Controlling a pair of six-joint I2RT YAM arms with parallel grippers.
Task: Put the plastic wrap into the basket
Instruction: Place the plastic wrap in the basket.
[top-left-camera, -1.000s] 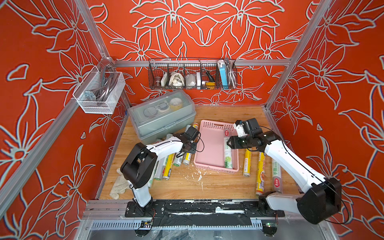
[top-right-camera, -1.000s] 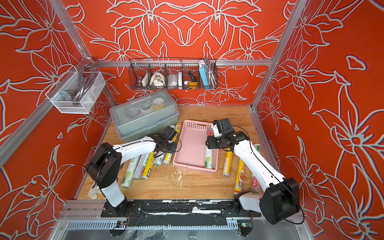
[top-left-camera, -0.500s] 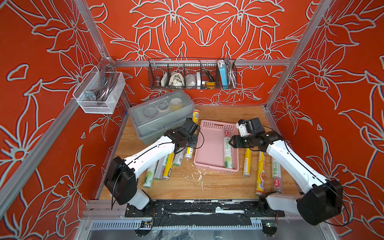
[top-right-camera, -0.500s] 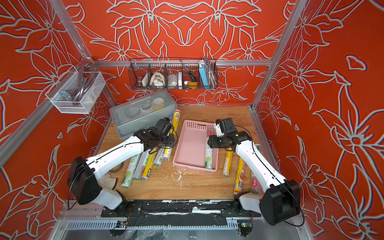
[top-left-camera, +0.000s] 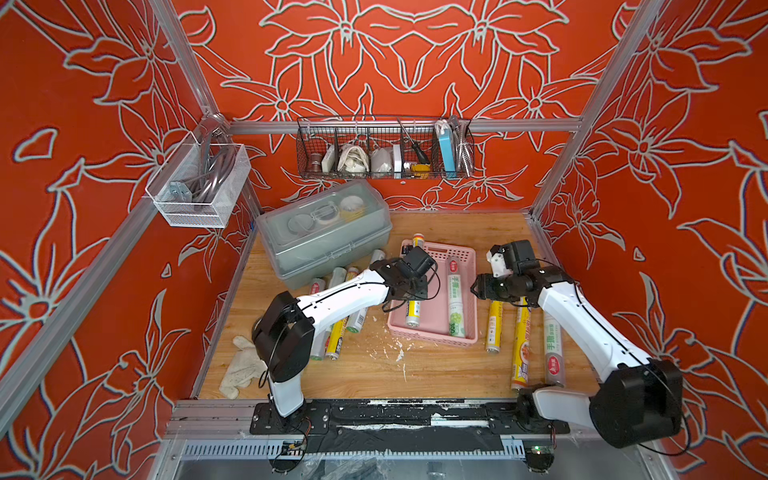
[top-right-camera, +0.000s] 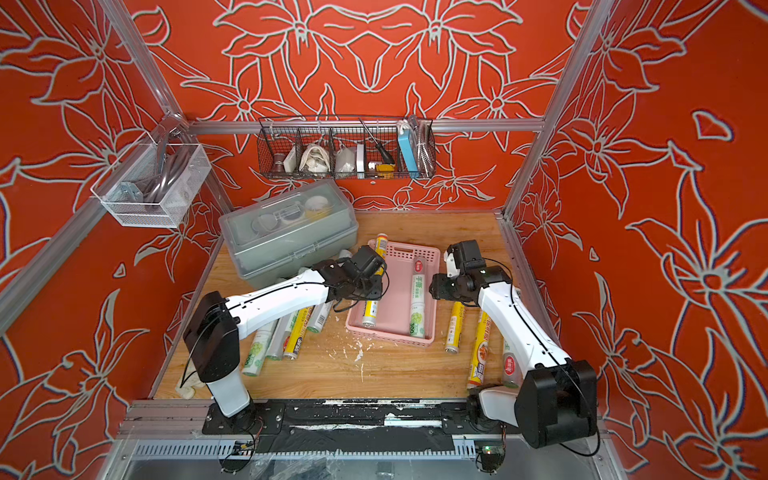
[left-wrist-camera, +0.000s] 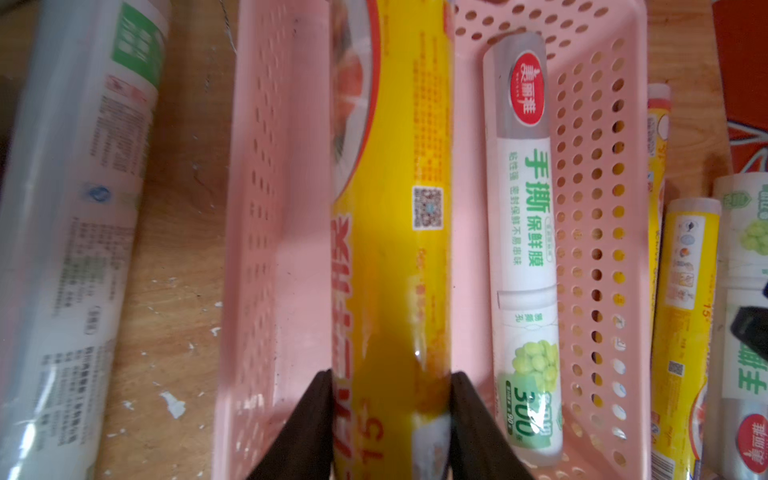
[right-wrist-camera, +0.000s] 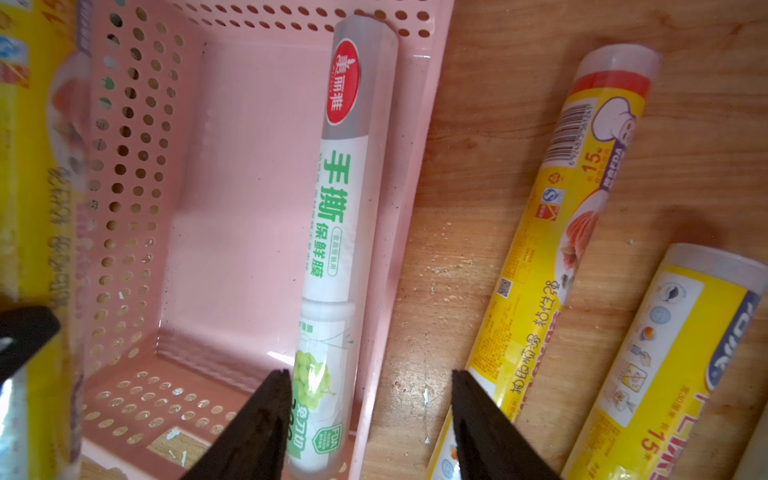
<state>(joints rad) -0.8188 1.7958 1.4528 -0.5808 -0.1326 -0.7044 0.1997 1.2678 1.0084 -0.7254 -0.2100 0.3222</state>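
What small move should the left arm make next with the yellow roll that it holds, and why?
Probably lower it. The left gripper is shut on the yellow plastic wrap roll, which hangs lengthwise over the pink basket's free floor, parallel to the white-and-green roll already inside. It seems not to rest there yet, so opening now may let it bounce.

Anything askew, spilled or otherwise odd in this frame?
Yes, though not the yellow roll in the left end effector: it hangs lengthwise above the pink basket, in line with it. White flecks litter the wooden table before the basket, and a crumpled white glove lies near the left arm's base.
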